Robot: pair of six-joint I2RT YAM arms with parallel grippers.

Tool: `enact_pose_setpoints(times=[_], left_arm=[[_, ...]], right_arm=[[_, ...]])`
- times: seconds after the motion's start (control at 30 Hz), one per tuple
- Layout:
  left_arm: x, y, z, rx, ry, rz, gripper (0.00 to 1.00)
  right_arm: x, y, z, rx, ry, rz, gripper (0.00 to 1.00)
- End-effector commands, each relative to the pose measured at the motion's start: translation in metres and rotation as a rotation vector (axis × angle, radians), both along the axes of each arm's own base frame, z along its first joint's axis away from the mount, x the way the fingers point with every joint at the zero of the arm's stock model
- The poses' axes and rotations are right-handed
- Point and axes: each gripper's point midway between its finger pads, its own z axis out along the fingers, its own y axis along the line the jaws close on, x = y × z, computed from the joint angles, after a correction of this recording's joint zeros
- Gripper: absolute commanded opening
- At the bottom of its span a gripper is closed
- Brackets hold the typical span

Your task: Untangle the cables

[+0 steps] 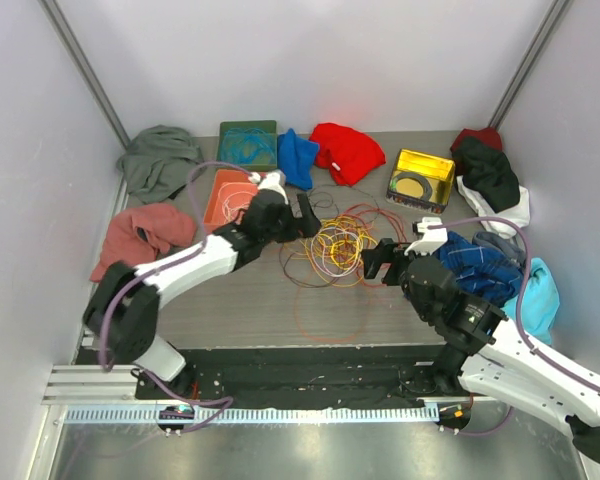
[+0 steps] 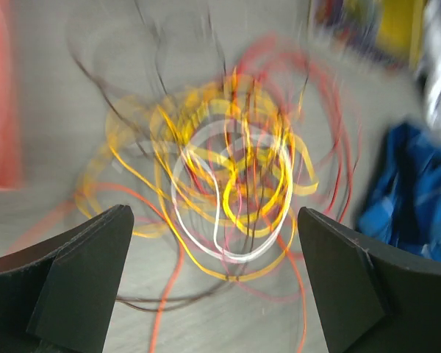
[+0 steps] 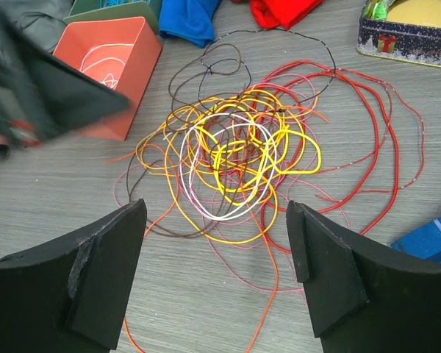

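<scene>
Far left of the bench [image 1: 240, 300]: grey garment [image 1: 158, 160] at the back, pinkish-red garment [image 1: 140, 232] nearer me. Next over is the orange tray [image 1: 216, 208] with a thin white wire [image 3: 106, 62] lying inside. The green box [image 1: 222, 150] behind it holds blue wire [image 1: 246, 147].

My left end effector [image 1: 302, 214] sits just right of the orange tray, at the upper-left fringe of the cables [image 1: 335, 248]. Its fingers are spread wide with nothing between them. The left wrist view is motion-blurred, so I cannot tell whether the tips touch any strand.

Cables: one loose heap mid-bench, between my two end effectors.
- Yellow and orange loops are packed at the core, with a white loop through the middle.
- Dark brown strands trail toward the back.
- Red loops flare out to the right.
- Thin orange strands run toward the near edge.
- All of it lies on the bench surface.

Behind the heap: blue cloth [image 1: 298, 157], then red cloth [image 1: 347, 152].

My right end effector [image 1: 372, 262] hangs at the heap's lower-right edge, fingers apart, gripping nothing. In its wrist view the heap sits framed between the fingers.

Further right: yellow tin [image 1: 421, 177] at the back, and blue checked cloth [image 1: 480, 262] just beside my right wrist. Black garment [image 1: 485, 170] and teal cloth [image 1: 540, 295] lie along the right wall.
</scene>
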Motion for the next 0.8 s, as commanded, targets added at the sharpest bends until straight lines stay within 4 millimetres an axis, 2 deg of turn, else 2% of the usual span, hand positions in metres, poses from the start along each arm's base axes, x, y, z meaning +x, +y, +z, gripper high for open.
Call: enact_pose_setpoints(times=[0.0,0.17,0.27,0.47,0.57,0.77], left_arm=[[-0.018,-0.059,-0.006,-0.179,0.151,-0.18,1.0],[-0.014,-0.064,-0.032,-0.126,0.167,-0.194,0.97],[-0.011,-0.069,-0.049,-0.104,0.195,-0.208,0.84],[-0.017,-0.088,-0.066,-0.123,0.212,-0.252,0.67],[-0.017,-0.091,-0.081,-0.117,0.243,-0.248,0.62],[-0.018,-0.092,-0.097,-0.129,0.269,-0.238,0.58]], right_arm=[[0.004,0.001,0.015,0.045,-0.015,-0.027,0.85],[0.003,0.002,0.013,0.044,0.0,-0.024,0.84],[0.003,0.003,0.012,0.043,0.004,-0.021,0.84],[0.003,0.003,0.007,0.03,0.017,-0.019,0.83],[0.003,0.003,0.005,0.023,0.019,-0.02,0.83],[0.003,0.002,0.003,0.011,0.02,-0.021,0.83]])
